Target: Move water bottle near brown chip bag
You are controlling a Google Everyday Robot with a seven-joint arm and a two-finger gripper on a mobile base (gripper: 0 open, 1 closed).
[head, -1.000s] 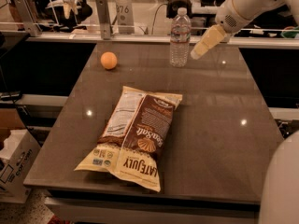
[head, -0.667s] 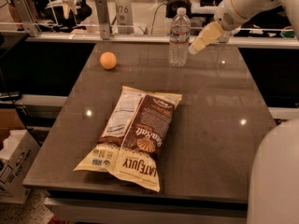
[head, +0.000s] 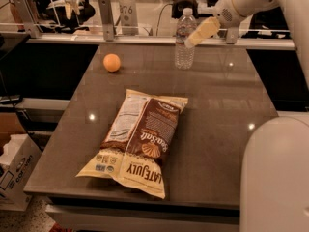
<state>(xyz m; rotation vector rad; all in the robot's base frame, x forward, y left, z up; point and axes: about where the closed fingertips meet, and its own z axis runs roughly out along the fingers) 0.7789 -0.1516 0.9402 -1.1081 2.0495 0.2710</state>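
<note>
One step seems in hand, the reach: the pincer (head: 202,32) hangs just beside the water bottle (head: 185,41); whether it is spread cannot be told.
The clear, ribbed, white-capped bottle stands upright by the table's (head: 227,110) far edge, well apart from the brown chip bag (head: 142,139) mid-table. The next move calls for a square grip.

Laboratory setting: a grey table (head: 217,110) fronts a metal rail with a few upright posts (cardboard box (head: 14,170) alongside); the gripper (head: 200,33) hovers beside the water bottle (head: 184,45).

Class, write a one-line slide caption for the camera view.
The gripper hangs beside the upright water bottle at the far edge of the table; the brown chip bag lies flat mid-table.
</note>
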